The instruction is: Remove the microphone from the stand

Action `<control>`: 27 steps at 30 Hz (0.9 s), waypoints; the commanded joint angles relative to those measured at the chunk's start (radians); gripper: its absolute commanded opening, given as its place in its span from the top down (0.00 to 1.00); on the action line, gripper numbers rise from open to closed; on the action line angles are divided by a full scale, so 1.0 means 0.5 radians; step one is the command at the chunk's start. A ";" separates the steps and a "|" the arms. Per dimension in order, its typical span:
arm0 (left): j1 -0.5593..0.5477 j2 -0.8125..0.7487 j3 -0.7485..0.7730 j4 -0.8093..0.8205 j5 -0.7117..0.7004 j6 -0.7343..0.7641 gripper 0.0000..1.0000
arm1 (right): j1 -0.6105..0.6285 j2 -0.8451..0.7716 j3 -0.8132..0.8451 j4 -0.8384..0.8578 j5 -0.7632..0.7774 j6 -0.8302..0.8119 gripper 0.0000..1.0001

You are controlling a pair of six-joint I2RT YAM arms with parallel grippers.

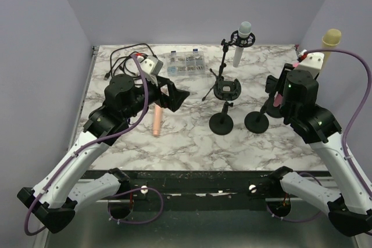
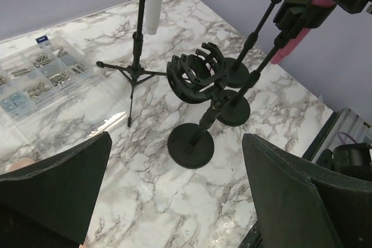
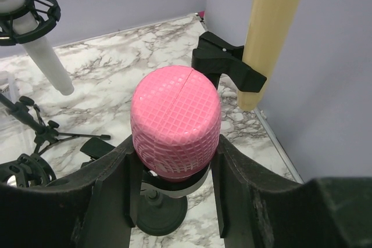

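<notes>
- Presently, the right pincer (image 3: 174,158) has its two matt black fingers (image 3: 110,193) set against opposite sides of the pink microphone (image 3: 174,123), closed on its rounded head.
- The pink microphone sits upright in its stand (image 3: 160,216) at the right side of the table (image 1: 174,137). Its head is a domed cylinder of fine square mesh with a seam across the top. The stand ends in a round black disc base.
- The left pincer (image 2: 174,201) hangs over the left half of the table, its flat black fingers spread wide and holding nothing.
- An empty black shock mount (image 2: 197,74), ring-shaped, tilts on a thin rod above a disc base at the table's centre.
- A white microphone (image 1: 239,53) with a grey mesh head sits in a second shock mount on a tripod, far centre.
- A cream microphone (image 3: 270,33), a smooth tube, is held by a black clamp (image 3: 229,65) just right of the pink one.
- A clear compartment box (image 2: 40,74) of small metal parts lies at the far left.
- The table surface is a glossy white marble pattern with grey veins.
</notes>
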 commanded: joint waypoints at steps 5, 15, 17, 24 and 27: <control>-0.123 -0.006 -0.194 0.413 0.254 0.120 0.06 | 0.008 -0.111 -0.043 0.107 -0.107 -0.027 0.99; -0.391 0.391 0.011 0.811 0.476 0.159 0.07 | 0.008 -0.109 -0.026 0.015 -0.299 0.091 0.99; -0.456 0.513 0.080 0.886 0.463 0.237 0.07 | 0.008 -0.123 -0.019 0.013 -0.325 0.091 0.99; -0.558 1.002 0.374 1.141 0.525 0.401 0.02 | 0.008 -0.149 0.035 0.011 -0.413 0.085 0.99; -0.588 1.230 0.587 1.083 0.630 0.493 0.02 | 0.007 -0.161 0.040 0.001 -0.481 0.130 0.99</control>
